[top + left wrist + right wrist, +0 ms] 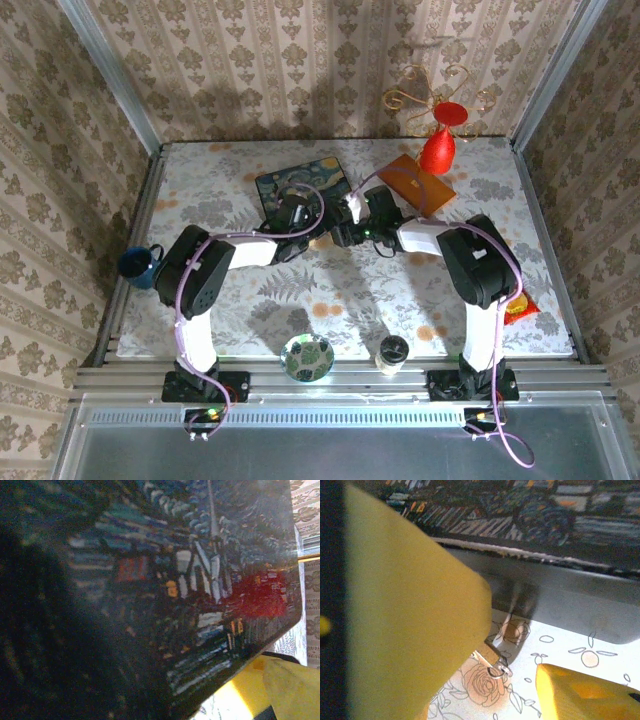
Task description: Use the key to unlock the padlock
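Observation:
The brass padlock point(489, 654) lies on the flowered cloth, half hidden behind my right gripper's big yellow left finger point(410, 620). A small silvery loop point(499, 670) shows at its lower end. I cannot make out the key apart from it. My right gripper point(515, 640) is open around the padlock, and its other finger point(585, 690) stands well clear. Both grippers meet at the front edge of the dark blue starry-painting box point(300, 185): left gripper point(297, 213), right gripper point(340, 237). The left wrist view is close over the box lid point(200, 580), with one yellow finger point(287, 685) at the frame's lower right.
The box's grey side wall point(570, 600) rises just behind the padlock. A red cone ornament point(438, 150) and an orange card point(415, 183) stand at the back right. A dark mug point(138, 265) is at the left edge. A green bowl point(307, 357) and a lidded cup point(392, 352) sit near the front.

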Robot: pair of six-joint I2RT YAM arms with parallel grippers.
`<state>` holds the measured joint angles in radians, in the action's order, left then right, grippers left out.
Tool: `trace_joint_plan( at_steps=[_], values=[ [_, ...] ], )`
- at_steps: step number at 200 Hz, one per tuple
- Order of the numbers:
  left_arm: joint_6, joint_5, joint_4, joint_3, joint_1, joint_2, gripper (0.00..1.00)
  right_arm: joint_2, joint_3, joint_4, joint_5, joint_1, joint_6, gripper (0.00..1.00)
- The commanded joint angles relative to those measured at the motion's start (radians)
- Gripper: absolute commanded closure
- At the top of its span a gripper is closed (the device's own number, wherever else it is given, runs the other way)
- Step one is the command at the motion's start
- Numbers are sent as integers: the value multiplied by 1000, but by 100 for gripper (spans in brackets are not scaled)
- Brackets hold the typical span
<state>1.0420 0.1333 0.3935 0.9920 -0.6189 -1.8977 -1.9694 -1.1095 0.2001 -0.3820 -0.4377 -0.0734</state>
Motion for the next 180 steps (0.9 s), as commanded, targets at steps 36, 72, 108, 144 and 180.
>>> trace_joint_plan(
  at_steps=[36, 72, 108, 144, 180],
  values=[
    [-8, 0, 30, 2, -1, 12, 0, -79, -66, 0, -70, -7, -15, 45],
    [12, -18, 34, -35, -7, 37, 0, -117, -89, 1, -98, -7, -45, 46],
    [17, -33, 48, -52, -10, 28, 0, -134, -96, -1, -77, -4, -61, 44],
    [14, -11, 102, -8, -18, -34, 5, -101, -64, -11, -148, 1, -79, 45],
    [11, -20, 106, -3, -33, -55, 14, -3, 32, -61, -97, 3, -88, 44]
  ],
)
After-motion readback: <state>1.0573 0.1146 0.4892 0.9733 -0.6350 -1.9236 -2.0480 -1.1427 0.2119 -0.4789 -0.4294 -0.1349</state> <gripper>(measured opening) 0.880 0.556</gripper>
